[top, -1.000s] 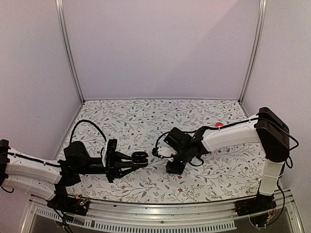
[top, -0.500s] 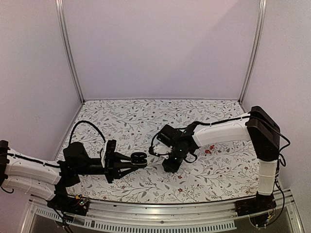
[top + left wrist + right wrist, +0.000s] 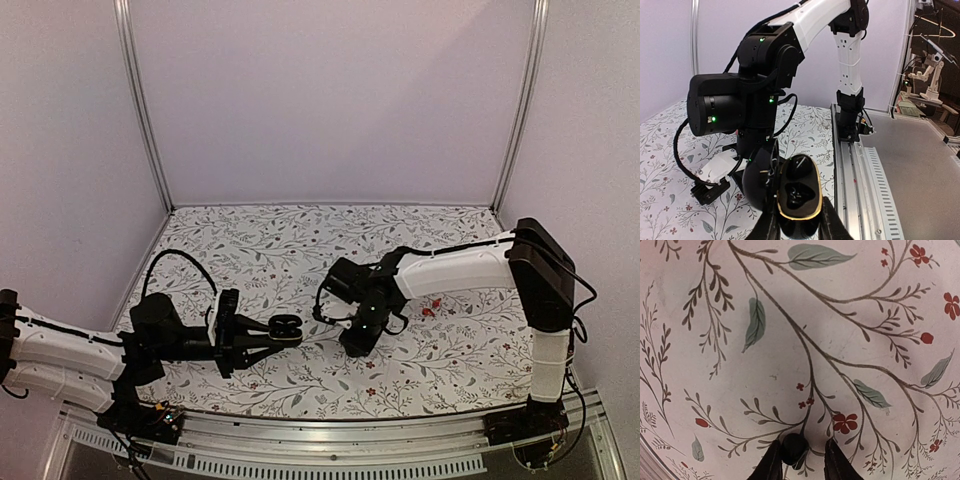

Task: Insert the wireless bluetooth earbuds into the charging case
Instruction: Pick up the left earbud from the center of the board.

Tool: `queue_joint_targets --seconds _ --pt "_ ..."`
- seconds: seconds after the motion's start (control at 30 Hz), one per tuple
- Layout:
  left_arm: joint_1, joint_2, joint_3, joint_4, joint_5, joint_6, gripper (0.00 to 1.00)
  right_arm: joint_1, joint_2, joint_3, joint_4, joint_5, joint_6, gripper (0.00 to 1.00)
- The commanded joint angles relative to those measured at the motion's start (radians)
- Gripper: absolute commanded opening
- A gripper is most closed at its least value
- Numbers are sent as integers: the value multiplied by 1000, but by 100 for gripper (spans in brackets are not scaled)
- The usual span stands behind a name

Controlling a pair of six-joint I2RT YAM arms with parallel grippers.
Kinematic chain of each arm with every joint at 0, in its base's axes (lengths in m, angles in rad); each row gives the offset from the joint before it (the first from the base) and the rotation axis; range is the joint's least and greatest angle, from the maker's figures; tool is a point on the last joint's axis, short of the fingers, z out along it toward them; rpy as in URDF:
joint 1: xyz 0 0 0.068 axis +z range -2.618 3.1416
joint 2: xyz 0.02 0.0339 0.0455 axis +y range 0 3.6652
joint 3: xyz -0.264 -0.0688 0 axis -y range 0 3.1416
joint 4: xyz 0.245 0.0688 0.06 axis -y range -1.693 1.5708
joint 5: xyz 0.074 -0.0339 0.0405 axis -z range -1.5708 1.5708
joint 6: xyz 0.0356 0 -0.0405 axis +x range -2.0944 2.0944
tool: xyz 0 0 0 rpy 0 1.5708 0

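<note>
My left gripper [image 3: 268,334] is shut on the black charging case [image 3: 798,200], also seen in the top view [image 3: 287,327]. The case has a gold rim and its lid [image 3: 759,175] stands open to the left. One cavity looks dark and empty. My right gripper [image 3: 352,343] points down at the table just right of the case. In the right wrist view its fingers [image 3: 800,460] stand slightly apart around a tiny black earbud [image 3: 793,449]. The bud touches the left finger, with a gap to the right finger. Something red shows on the table by the right forearm.
The floral tablecloth [image 3: 300,240] covers the table, walled by white panels at the back and sides. The metal rail [image 3: 860,165] runs along the near edge by the arm bases. The right arm's black wrist [image 3: 750,100] looms just beyond the case.
The right arm has folded its elbow inward and its gripper has shifted a little left toward the case. The left arm holds the case in the same place.
</note>
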Motion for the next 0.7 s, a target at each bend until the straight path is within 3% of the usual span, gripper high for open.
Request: queue_joint_targets --seconds 0.0,0.27,0.67 --pt "15 -3 -13 35 6 5 0 -3 33 29 -21 2 8 27" --pt "14 -4 -13 30 6 5 0 -3 54 67 -37 -4 0 26" --pt "14 -8 -13 25 2 9 0 -3 47 67 -39 10 6 17"
